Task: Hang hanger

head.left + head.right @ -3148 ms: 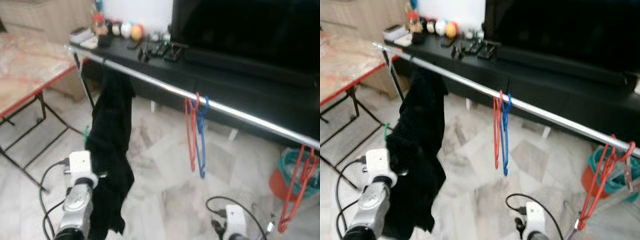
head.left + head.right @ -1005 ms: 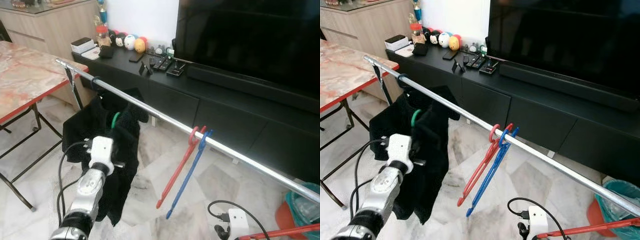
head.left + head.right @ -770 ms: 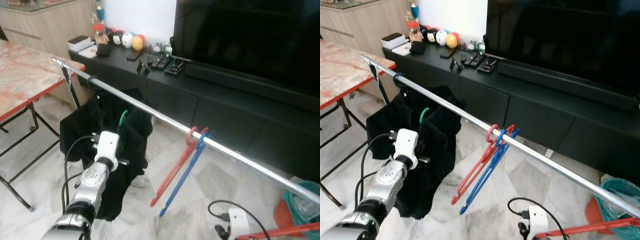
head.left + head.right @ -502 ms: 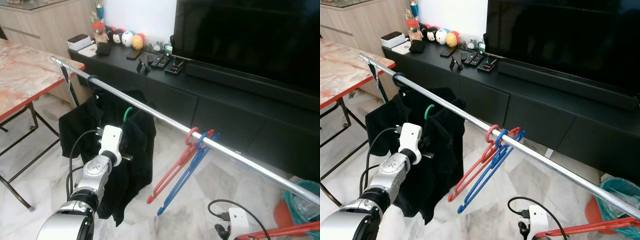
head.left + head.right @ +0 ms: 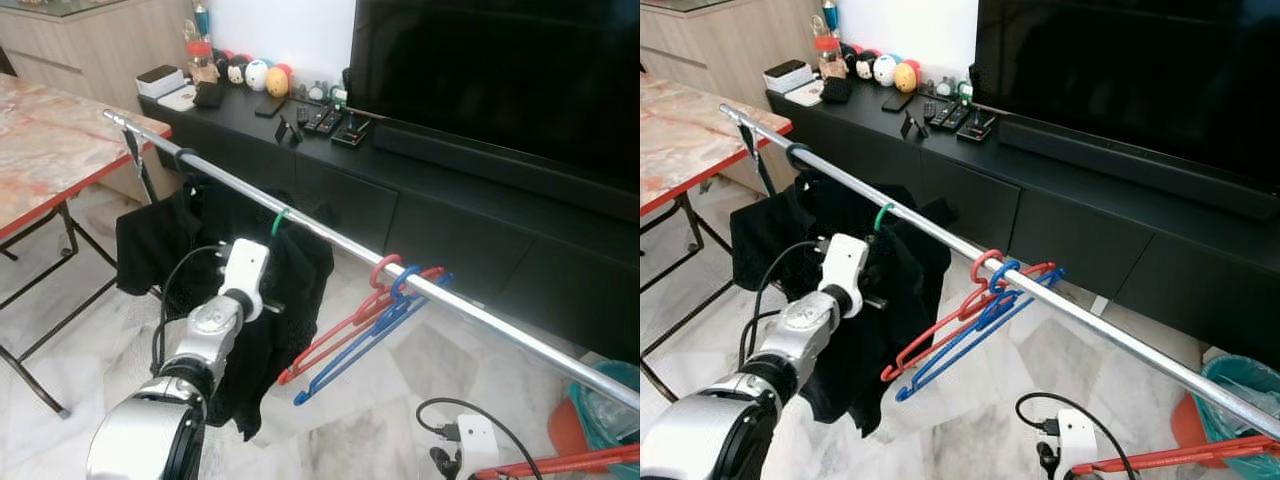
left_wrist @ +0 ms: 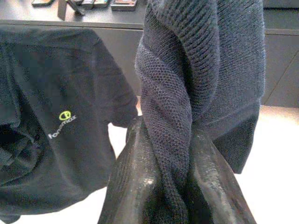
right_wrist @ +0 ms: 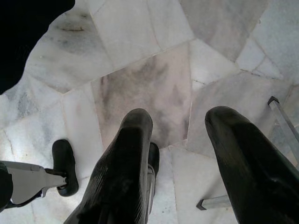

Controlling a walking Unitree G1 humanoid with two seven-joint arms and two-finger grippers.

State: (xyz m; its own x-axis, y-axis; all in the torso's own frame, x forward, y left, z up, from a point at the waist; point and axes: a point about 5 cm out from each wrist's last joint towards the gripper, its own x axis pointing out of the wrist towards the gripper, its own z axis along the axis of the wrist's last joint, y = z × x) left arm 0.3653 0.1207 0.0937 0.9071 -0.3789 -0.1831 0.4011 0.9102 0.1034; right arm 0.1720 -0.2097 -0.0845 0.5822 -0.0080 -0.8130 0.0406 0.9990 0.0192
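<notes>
While the left pincer (image 6: 173, 186) clamps the dark knit garment (image 6: 205, 70), its green hanger hook (image 5: 280, 221) sits on the rail (image 5: 480, 310); next, likely release.

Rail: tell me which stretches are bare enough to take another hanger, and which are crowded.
The rail is bare between the green hook and the red hanger, and beyond the blue hanger toward the teal bin. The near-table end is crowded with black garments.

Green hook (image 5: 280, 221) visible at rail (image 5: 330, 240); rest of hanger buried under black garment (image 5: 290, 290). Red hanger (image 5: 560, 463) cut off at frame corner.
</notes>
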